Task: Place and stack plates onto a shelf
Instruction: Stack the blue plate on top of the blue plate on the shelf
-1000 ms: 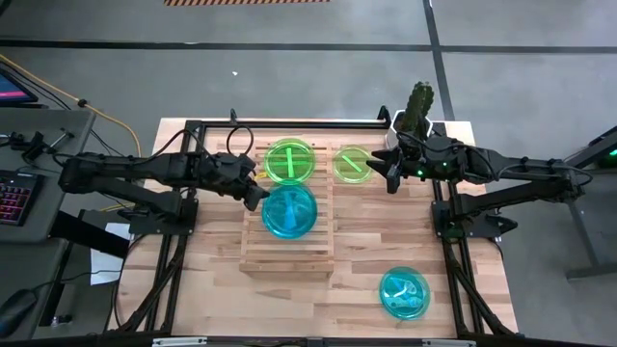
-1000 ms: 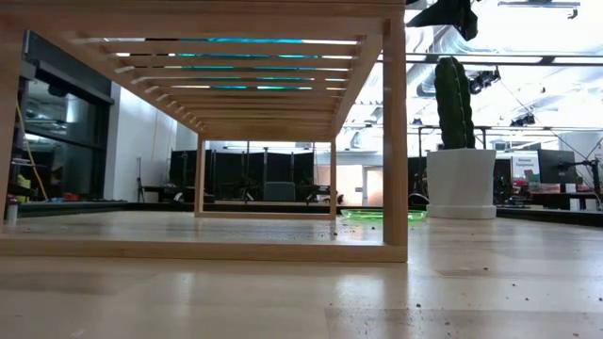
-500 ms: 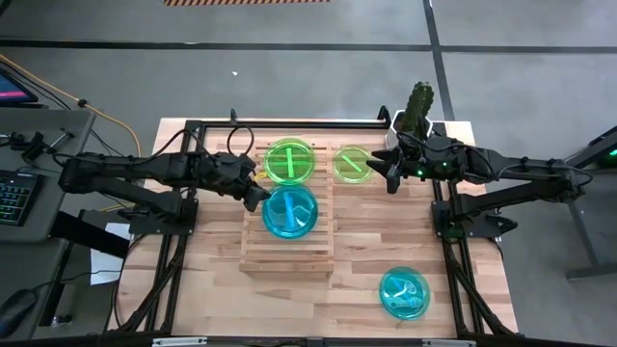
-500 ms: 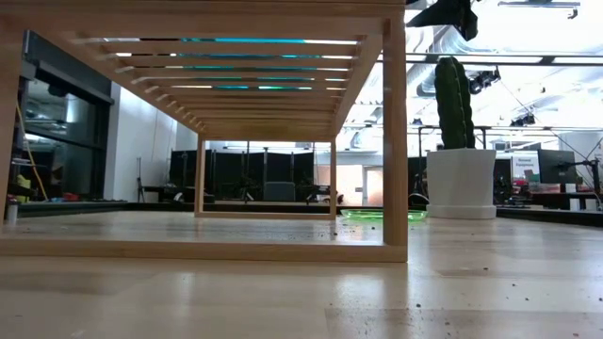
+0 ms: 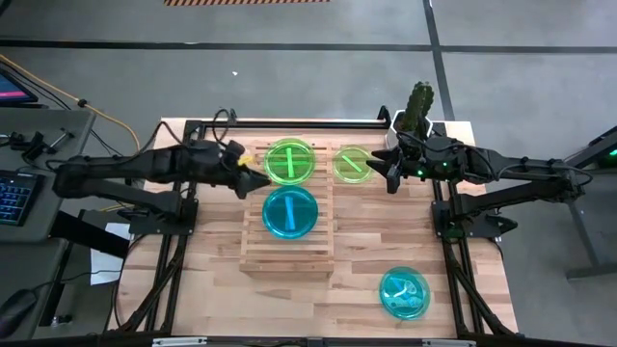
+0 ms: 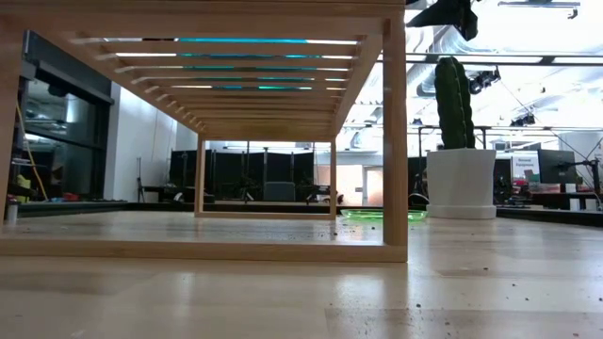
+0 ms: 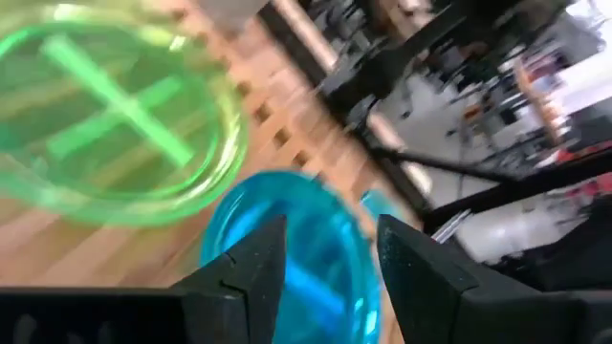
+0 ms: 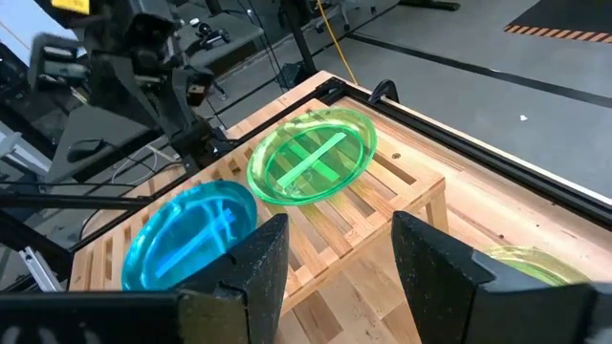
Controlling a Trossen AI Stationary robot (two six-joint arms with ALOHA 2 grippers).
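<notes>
High view first, and I take the shelf [image 5: 287, 214] as my landmark, working from the near table edge toward the far one. Nearest me, well off the shelf's right near corner, 1 cyan plate [image 5: 404, 293] lies on the bare tabletop [image 5: 366, 241]. On the shelf's middle slats sits a second cyan plate [image 5: 289, 212], flat, with a bar mark along it. Just beyond it, on the shelf's far end, rests a lime green plate [image 5: 290, 161] with a crossed mark; the 2 rims look close, though I cannot tell if they touch. My left gripper [image 5: 256, 180] hovers at the shelf's left far side, beside the gap between those 2 plates, its fingers apart and holding nothing. Right of the shelf's far end, on the tabletop, lies another lime green plate [image 5: 353, 164]. My right gripper [image 5: 384, 170] waits just right of that plate, fingers spread and empty. Farthest back, right of the shelf, stands a cactus [image 5: 417, 106] in a white pot.
</notes>
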